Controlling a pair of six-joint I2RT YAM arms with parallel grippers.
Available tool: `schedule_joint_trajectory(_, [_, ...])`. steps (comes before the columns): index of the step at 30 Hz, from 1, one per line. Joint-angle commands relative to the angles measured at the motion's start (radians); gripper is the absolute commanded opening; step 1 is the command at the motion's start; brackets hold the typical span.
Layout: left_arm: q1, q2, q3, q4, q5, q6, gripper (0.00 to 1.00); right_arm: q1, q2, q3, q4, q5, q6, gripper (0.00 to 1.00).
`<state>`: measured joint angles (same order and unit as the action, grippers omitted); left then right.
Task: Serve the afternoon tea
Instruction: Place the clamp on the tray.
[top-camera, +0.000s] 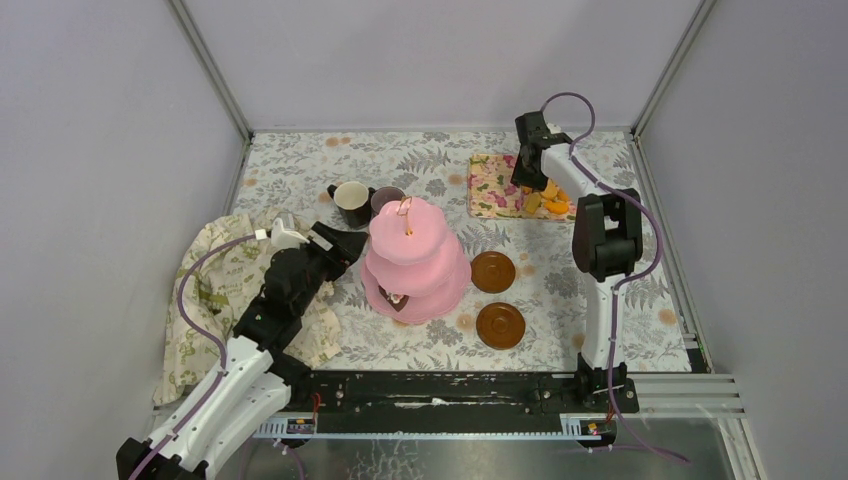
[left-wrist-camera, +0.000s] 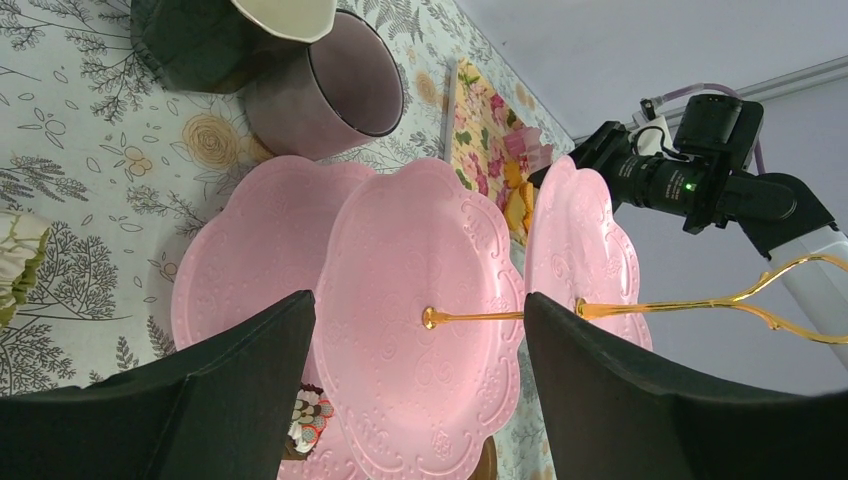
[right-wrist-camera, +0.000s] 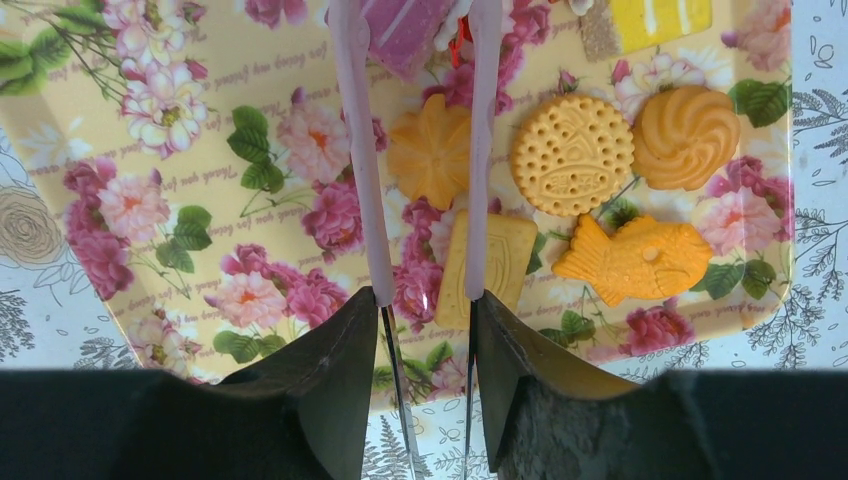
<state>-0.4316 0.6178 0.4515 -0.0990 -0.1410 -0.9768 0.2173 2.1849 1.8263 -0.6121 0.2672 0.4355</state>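
The pink three-tier cake stand (top-camera: 415, 262) (left-wrist-camera: 420, 380) stands mid-table, a dark cupcake (top-camera: 397, 299) (left-wrist-camera: 308, 420) on its bottom tier. My left gripper (top-camera: 345, 243) (left-wrist-camera: 418, 296) hovers open just left of it, holding nothing. Two dark mugs (top-camera: 352, 202) (top-camera: 386, 199) stand behind the stand and two brown saucers (top-camera: 493, 271) (top-camera: 500, 325) lie to its right. My right gripper (top-camera: 528, 165) (right-wrist-camera: 425, 310) is over the floral tray (top-camera: 490, 185) (right-wrist-camera: 200, 130), shut on pink-handled tongs (right-wrist-camera: 362, 180). The tong tips reach a pink sweet (right-wrist-camera: 405, 25). Orange biscuits (right-wrist-camera: 572, 153) lie beside it.
A beige leaf-print cloth (top-camera: 215, 290) lies crumpled at the left, under my left arm. A leaf-patterned tablecloth (top-camera: 560, 290) covers the table. Grey walls close in the back and both sides.
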Motion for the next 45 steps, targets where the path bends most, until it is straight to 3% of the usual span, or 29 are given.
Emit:
schedule_joint_trajectory(1, [-0.007,0.0,0.013,0.053,-0.015,0.033,0.84,-0.009,0.001,0.067,-0.007,-0.016,0.015,0.45])
schedule_joint_trajectory(15, [-0.007,0.012,0.024,0.054,-0.026,0.048,0.84,-0.009,0.008,0.043,0.027,-0.041,0.031,0.49])
schedule_joint_trajectory(36, [-0.005,0.029,0.042,0.046,-0.072,0.089,0.85,-0.009,0.092,0.136,-0.01,-0.015,0.052,0.53])
schedule_joint_trajectory(45, [-0.006,0.038,0.037,0.052,-0.067,0.086,0.85,-0.009,0.108,0.149,-0.025,-0.018,0.055,0.46])
